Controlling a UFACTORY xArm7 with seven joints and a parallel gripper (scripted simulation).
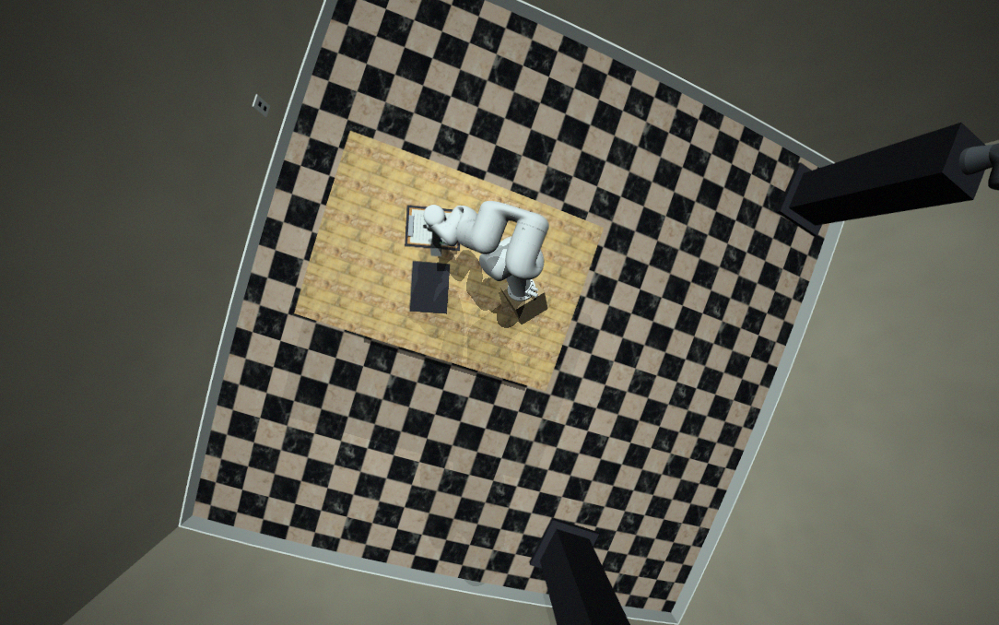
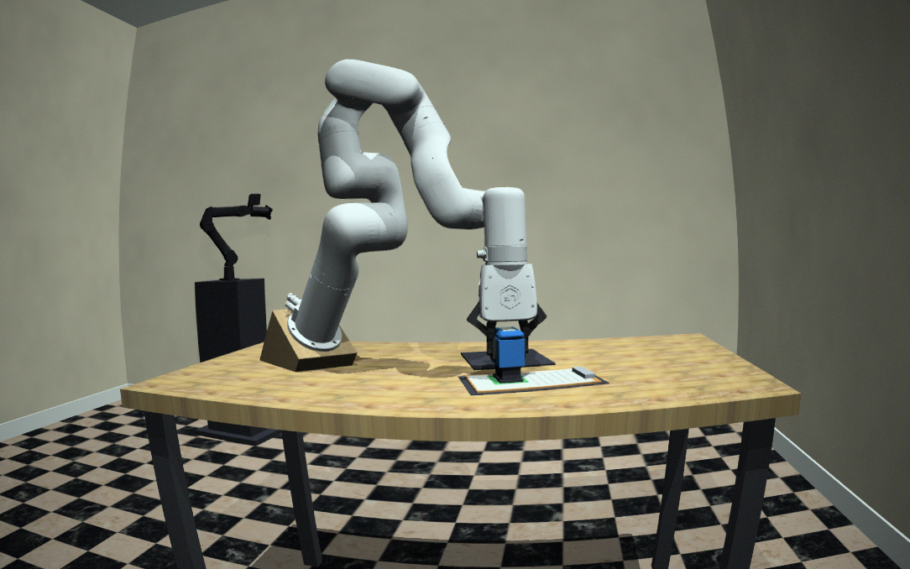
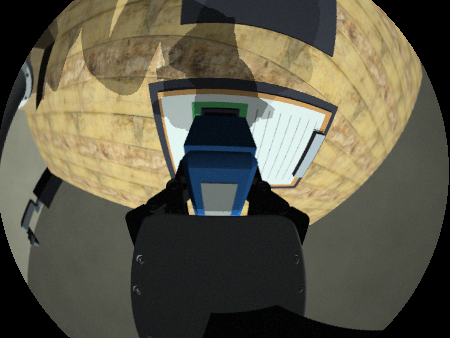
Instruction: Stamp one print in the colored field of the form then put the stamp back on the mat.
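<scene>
Gripper (image 2: 508, 333) clamped on blue stamp (image 2: 508, 347), stamp stood upright on form (image 2: 536, 380), over its green field (image 3: 197, 108), dark mat (image 2: 481, 359) bare just behind, both on wooden table (image 2: 671, 375).

The white arm (image 2: 362, 167) rises from its slanted base, folds over at the top and drops to a vertical wrist (image 2: 504, 224). The end effector (image 2: 508, 330) points straight down, its 2 dark fingers (image 2: 478, 323) clamped on the stamp's blue head (image 2: 508, 346).

Smooth pale grey arm (image 2: 362, 167) of rounded tubular links, silver flange at its foot, boxy white wrist housing with hexagon logo, black gripper (image 2: 508, 333) linkages
</scene>
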